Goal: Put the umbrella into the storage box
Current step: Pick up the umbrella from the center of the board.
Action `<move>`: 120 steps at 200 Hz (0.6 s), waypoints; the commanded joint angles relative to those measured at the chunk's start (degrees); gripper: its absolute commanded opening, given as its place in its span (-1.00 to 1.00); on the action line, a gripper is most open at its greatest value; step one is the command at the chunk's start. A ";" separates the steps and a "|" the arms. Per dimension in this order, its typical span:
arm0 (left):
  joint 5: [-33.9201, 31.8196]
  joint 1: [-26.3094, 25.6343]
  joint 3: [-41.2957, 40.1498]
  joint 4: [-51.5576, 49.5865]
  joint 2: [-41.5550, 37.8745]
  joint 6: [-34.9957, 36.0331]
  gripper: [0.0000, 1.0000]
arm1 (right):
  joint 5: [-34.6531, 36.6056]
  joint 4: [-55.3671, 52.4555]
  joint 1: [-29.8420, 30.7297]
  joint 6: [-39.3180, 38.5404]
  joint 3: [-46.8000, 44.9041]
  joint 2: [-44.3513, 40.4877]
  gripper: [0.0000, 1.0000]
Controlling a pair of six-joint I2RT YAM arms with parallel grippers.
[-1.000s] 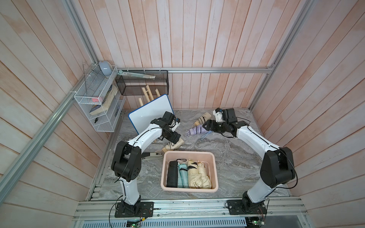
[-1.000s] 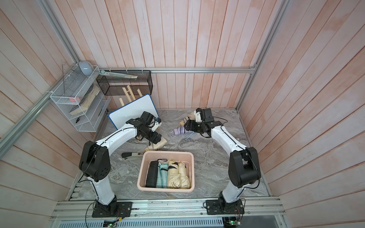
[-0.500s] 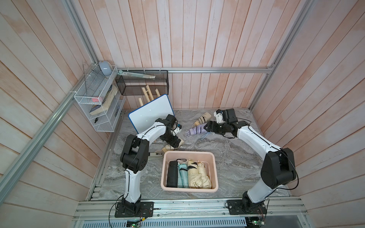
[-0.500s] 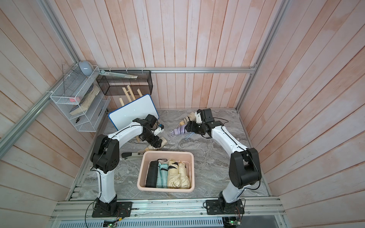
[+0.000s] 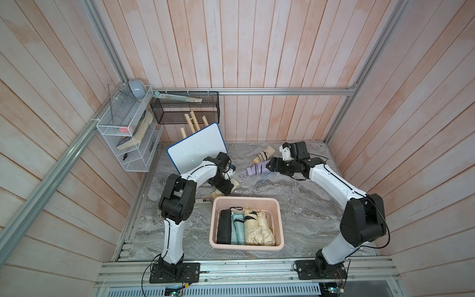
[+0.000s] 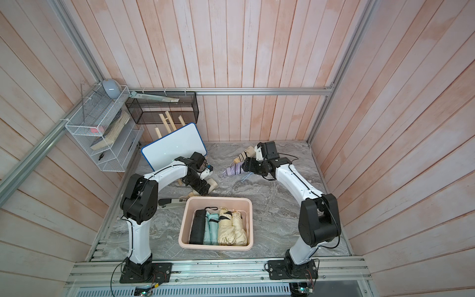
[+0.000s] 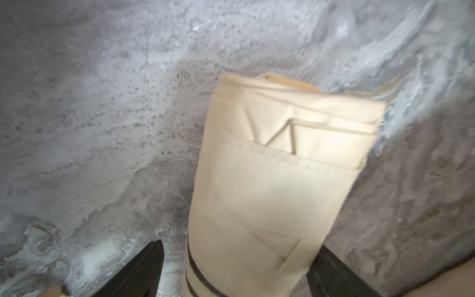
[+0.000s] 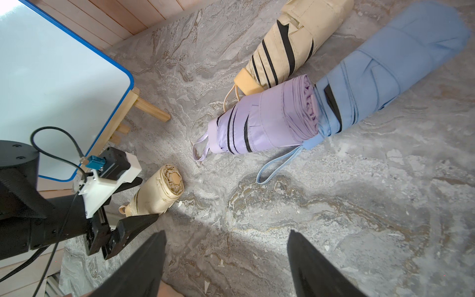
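Your left elbow (image 5: 177,198) swinging inward; left gripper (image 5: 225,189) straddling cream umbrella (image 7: 270,167), jaws wide. Right gripper (image 8: 226,232) hovering wide open near lilac umbrella (image 8: 264,126).

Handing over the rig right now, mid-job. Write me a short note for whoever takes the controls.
Left hand: open, jaws either side of the cream folded umbrella lying on the grey marbled table near the pale pink plastic storage box; not gripped yet.
Right hand: open, empty, over the table near the lilac folded umbrella.
Done: the box holds a black umbrella, a mint umbrella and two cream umbrellas.
Left: the cream one at the left hand, the lilac one, the light blue folded umbrella and the beige black-striped folded umbrella, all on the table.
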 commanded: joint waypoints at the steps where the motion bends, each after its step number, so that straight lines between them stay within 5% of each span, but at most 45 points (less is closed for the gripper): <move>1: -1.83 -0.45 -0.83 2.54 1.63 0.66 0.75 | 0.85 -0.45 0.07 0.85 0.89 -1.06 0.59; 120: -5.69 -1.95 -1.38 4.91 0.13 2.01 0.06 | 0.77 0.27 0.33 1.81 -0.12 -2.16 0.57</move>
